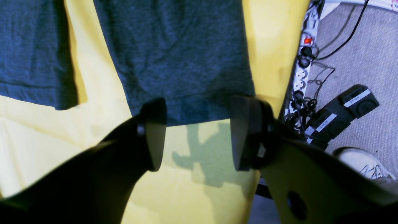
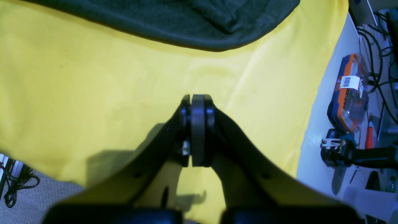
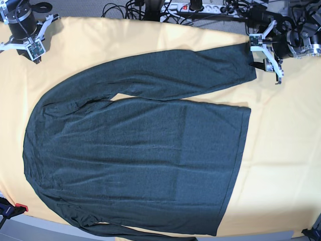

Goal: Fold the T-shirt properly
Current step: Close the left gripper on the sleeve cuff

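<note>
The dark grey-green T-shirt lies spread flat on the yellow tablecloth, collar end to the left and hem to the right. Its upper long sleeve runs to the right. My left gripper is above that sleeve's cuff. In the left wrist view the left gripper stands open, both fingers well above the cuff edge, with nothing clamped. My right gripper sits at the table's far left corner, away from the shirt. The right gripper is shut and empty over bare cloth, with the shirt's edge beyond it.
A power strip, black adaptors and a shoe lie on the floor past the table edge by the left arm. A drill and an orange case lie beside the right arm. Cables run along the far edge.
</note>
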### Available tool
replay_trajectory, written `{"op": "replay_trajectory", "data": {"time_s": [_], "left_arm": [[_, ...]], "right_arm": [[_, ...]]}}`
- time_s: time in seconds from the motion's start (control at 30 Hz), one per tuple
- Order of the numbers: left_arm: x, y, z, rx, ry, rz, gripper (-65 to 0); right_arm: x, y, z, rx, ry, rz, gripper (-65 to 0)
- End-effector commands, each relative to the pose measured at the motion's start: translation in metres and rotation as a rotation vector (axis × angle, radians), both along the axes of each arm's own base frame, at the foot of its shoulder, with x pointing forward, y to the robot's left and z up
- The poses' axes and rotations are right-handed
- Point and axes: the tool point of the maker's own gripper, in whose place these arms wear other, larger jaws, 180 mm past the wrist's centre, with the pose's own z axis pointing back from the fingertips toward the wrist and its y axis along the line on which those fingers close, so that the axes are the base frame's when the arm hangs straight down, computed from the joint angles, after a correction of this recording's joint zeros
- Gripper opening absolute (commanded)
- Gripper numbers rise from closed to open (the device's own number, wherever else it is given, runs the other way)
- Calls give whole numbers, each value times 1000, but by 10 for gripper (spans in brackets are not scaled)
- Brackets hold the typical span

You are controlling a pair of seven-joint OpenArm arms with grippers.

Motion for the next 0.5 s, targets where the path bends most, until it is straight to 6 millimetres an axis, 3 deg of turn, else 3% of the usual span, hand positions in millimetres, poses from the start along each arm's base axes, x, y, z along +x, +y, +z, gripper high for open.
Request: {"op": "replay_trajectory", "data": {"time_s": [0.0,0.1,0.4,0.47], "left_arm": [[6,-2,7,-12,-20,-13,-321],[5,-4,7,-25,-21,-15,-348],[28,-14,20,-100,-84,46,-623],[35,-14,24,-101,-106,45,-650]], "right_arm": [[3,1,7,-8,-26,12,-650],[3,1,7,-7,-26,12,-650],[3,1,7,-8,-26,12,-650],[3,1,7,-8,-25,12,-650]]}}
